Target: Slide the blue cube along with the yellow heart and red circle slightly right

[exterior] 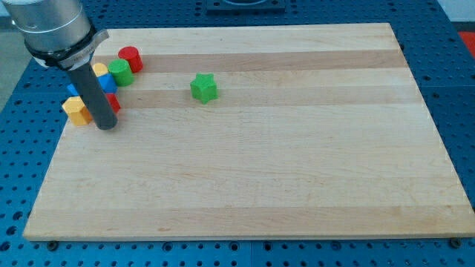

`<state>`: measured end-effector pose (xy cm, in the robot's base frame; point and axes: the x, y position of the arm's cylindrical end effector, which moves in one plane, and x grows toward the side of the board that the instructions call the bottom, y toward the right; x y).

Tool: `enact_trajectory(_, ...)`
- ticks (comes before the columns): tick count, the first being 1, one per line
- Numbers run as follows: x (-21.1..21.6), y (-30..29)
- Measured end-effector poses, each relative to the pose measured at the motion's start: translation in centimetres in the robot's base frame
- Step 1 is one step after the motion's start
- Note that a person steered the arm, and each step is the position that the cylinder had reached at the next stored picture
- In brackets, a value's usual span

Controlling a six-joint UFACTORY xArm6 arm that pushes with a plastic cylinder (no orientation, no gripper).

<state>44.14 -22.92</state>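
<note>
No legible writing. Rod vertical, my tip (107, 126) on board's (260, 178) left, no jaws to open or close. Blue cube (106, 81), yellow heart (76, 110), red circle (130, 58) clustered beside/behind it.

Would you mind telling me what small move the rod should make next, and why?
I would probably bring my tip round to the view's left of the cluster, then push right. It now rests at the cluster's lower right, beside the yellow hexagon block, with the blue cube largely hidden behind the rod and the red cylinder farther up.
</note>
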Motion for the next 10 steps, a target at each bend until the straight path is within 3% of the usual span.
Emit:
enact_trajectory(1, 3.8, -0.2)
enact_trajectory(2, 5.9, -7.1)
enact_trajectory(4, 4.0, -7.6)
enact_trajectory(5, -0.2, -7.5)
enact_trajectory(8, -5.8, -6.4)
enact_trajectory(10, -2.1, -7.6)
